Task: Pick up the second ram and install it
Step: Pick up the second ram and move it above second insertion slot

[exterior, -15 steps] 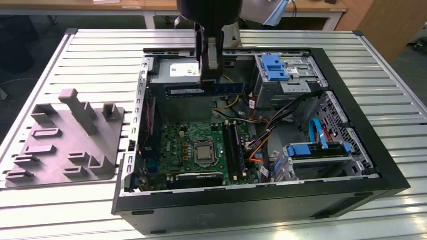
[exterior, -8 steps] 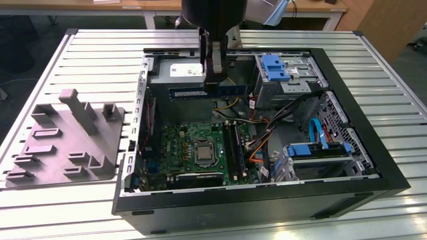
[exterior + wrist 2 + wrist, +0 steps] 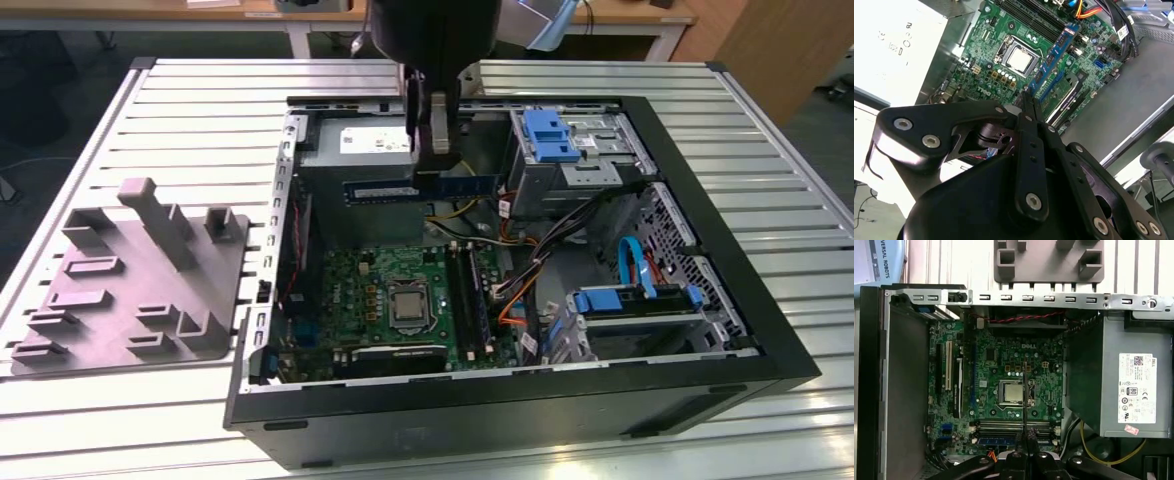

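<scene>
**Desk:** Where is the stick?

**Me:** I have the second ram [image 3: 400,191] in the gripper [image 3: 438,176]. In the exterior view it hangs level above the open computer case [image 3: 534,392]. Its long side runs across the view, and the blue-green face with dark chips is turned toward the camera. It sits in front of the grey power supply [image 3: 350,150] and is clear of the motherboard [image 3: 374,285] below it.

**Desk:** And the pincer?

**Me:** It is narrow, closed on the stick's upper edge near its middle, with the arm coming straight down. In the second wrist view the fingers [image 3: 1030,145] run together to a point, and the second ram [image 3: 1059,52] reaches out from there over the board. In the first wrist view I see it edge-on, as a thin dark line running beside the processor [image 3: 1013,391].

**Desk:** Is it in a slot?

**Me:** No, it is not seated. The black slot strips [image 3: 463,290] lie on the motherboard beside the processor, well below the stick. In the first wrist view a blue strip lies along one of the slot strips [image 3: 1014,426], but I cannot tell more about it.

**Desk:** What is around the case?

**Me:** The case lies on a slatted metal table [image 3: 747,130]. A grey moulded fixture [image 3: 127,280] stands beside it on the exterior view's left.
</scene>
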Robot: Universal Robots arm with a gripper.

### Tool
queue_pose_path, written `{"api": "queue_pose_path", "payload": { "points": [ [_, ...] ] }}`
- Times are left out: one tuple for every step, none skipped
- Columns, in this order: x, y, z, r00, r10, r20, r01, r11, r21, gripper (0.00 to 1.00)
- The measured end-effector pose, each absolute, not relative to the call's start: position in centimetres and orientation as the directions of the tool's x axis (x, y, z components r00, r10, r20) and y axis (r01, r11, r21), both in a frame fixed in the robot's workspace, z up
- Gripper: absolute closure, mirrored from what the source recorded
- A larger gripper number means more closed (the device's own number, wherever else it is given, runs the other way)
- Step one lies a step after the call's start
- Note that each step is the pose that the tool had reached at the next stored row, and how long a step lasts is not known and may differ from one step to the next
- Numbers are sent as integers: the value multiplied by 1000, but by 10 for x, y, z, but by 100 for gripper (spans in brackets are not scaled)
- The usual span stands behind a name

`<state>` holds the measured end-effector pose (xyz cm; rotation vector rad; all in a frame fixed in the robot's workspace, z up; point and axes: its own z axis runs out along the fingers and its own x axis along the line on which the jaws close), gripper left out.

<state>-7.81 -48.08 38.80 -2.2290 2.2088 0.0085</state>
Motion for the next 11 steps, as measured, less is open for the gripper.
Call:
{"api": "queue_pose_path", "payload": {
  "points": [
    [-78, -481, 387, 9, -1000, -6, -1000, -9, 1, 89],
    [-77, -481, 386, 9, -1000, -6, -1000, -9, 1, 89],
    [-77, -481, 385, 9, -1000, -6, -1000, -9, 1, 89],
    [-77, -481, 385, 9, -1000, -6, -1000, -9, 1, 89],
    [-77, -481, 384, 9, -1000, -6, -1000, -9, 1, 89],
    [-77, -481, 383, 9, -1000, -6, -1000, -9, 1, 89],
    [-76, -481, 382, 9, -1000, -6, -1000, -9, 1, 89],
    [-76, -481, 381, 9, -1000, -6, -1000, -9, 1, 89],
    [-76, -481, 380, 9, -1000, -6, -1000, -9, 1, 89],
    [-76, -481, 379, 9, -1000, -6, -1000, -9, 1, 89],
    [-76, -481, 378, 9, -1000, -6, -1000, -9, 1, 89]
  ]
}}
